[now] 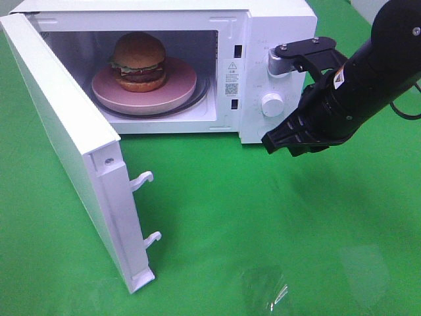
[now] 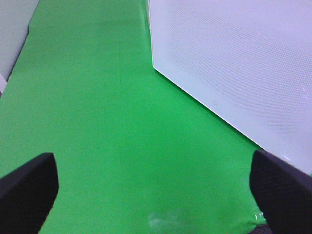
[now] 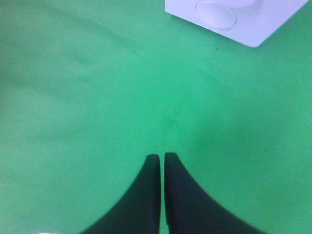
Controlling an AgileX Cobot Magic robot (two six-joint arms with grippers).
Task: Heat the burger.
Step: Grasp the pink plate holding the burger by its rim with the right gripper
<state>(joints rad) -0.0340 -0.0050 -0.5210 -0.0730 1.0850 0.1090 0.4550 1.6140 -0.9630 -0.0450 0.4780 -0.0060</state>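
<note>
Exterior high view: a white microwave (image 1: 276, 23) stands on a green cloth (image 1: 263, 230) with its door (image 1: 66, 131) swung wide open to the left. The burger (image 1: 138, 60) sits on a round pink plate (image 1: 181, 89) inside the cavity, roughly in the plate's middle. The right gripper (image 1: 272, 143), black, hangs just in front of the control panel (image 1: 258, 128), below and beside the knob (image 1: 272, 104), with its tips pointing down and left and its fingers pressed together, holding nothing. The left gripper does not appear here.

Left wrist view: the left gripper (image 2: 151, 163) hovers over bare cloth with its jaws spread far apart, one finger at each side of the frame and nothing between them. The door's dotted face (image 2: 243, 63) lies ahead and to one side.

Right wrist view: the two dark fingers (image 3: 146, 195) meet along a thin seam above the cloth, empty. A corner of the microwave (image 3: 263, 24) with one knob (image 3: 215, 13) shows beyond them. The burger is out of sight in both wrist views.
</note>
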